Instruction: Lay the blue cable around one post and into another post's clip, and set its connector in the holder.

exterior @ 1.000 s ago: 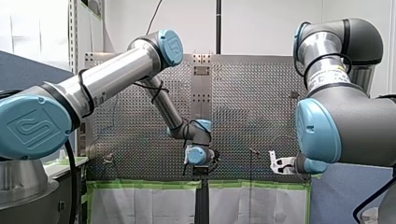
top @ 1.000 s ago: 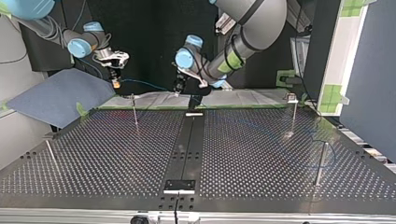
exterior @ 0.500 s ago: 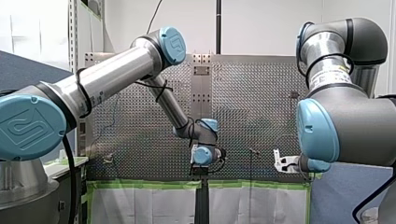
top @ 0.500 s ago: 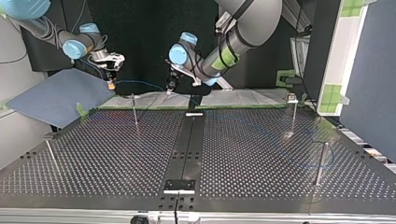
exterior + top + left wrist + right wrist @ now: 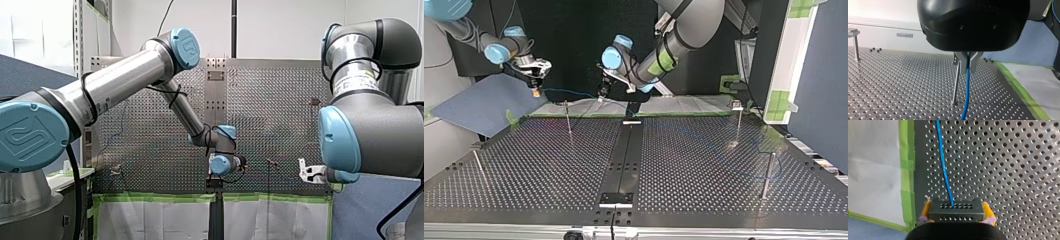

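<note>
With my left gripper (image 5: 967, 65), pinched the blue cable (image 5: 966, 100) between narrow metal fingers (image 5: 959, 63), just beside a thin post (image 5: 955, 85), and let it hang past that post toward the perforated table (image 5: 898, 87). With my right gripper (image 5: 956, 207), clamped the grey connector (image 5: 965, 213) between yellow pads (image 5: 926, 208) near the table's taped edge, and let the cable lead away over the holes. Held both grippers aloft by the top view's far edge, with a short blue span strung between them.

Judged the routing partly done at most: traced a faint blue line across the table toward a second post (image 5: 768, 175) at the top view's right, seemingly looped round it, though too thin to swear to. Saw nothing seated in any clip; could not pick out the holder for certain. Left to do, by that reading: press the cable into a clip, carry the connector to its holder.

Worked over a metal surface with a dark centre strip (image 5: 624, 155), green tape (image 5: 906, 170) and white sheeting (image 5: 873, 170) along one edge, a blue mat (image 5: 484, 105) beyond, white walls (image 5: 290, 30) behind.
</note>
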You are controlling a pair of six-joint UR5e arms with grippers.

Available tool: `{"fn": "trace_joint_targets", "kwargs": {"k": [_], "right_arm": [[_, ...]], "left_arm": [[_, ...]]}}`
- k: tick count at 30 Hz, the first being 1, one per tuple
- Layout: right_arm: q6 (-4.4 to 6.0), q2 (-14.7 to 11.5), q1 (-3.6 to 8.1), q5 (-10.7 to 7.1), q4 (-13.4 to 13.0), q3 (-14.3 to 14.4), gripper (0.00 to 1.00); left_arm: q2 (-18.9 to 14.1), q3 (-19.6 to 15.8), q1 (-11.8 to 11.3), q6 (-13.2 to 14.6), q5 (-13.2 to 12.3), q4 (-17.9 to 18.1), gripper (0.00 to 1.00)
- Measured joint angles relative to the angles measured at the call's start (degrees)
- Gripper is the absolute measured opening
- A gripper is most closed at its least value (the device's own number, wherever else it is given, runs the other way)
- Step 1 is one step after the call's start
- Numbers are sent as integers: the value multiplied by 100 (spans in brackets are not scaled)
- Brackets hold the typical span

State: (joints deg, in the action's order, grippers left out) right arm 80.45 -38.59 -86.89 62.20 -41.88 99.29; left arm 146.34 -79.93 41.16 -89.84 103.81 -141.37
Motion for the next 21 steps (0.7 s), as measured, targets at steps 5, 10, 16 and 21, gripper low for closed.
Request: {"fn": "trace_joint_targets", "kwargs": {"k": [5, 10, 16, 21], "right_arm": [[12, 1, 51, -4, 88, -133, 0], [16, 2, 86, -14, 165, -231, 0], [27, 3, 118, -30, 194, -282, 0], [58, 3, 144, -31, 198, -308, 0]], "left_arm": [[1, 40, 30, -61, -43, -13, 3], [8, 134, 89, -125, -57, -54, 3], [29, 254, 162, -233, -58, -100, 3], [179, 438, 221, -258, -45, -286, 3]]}}
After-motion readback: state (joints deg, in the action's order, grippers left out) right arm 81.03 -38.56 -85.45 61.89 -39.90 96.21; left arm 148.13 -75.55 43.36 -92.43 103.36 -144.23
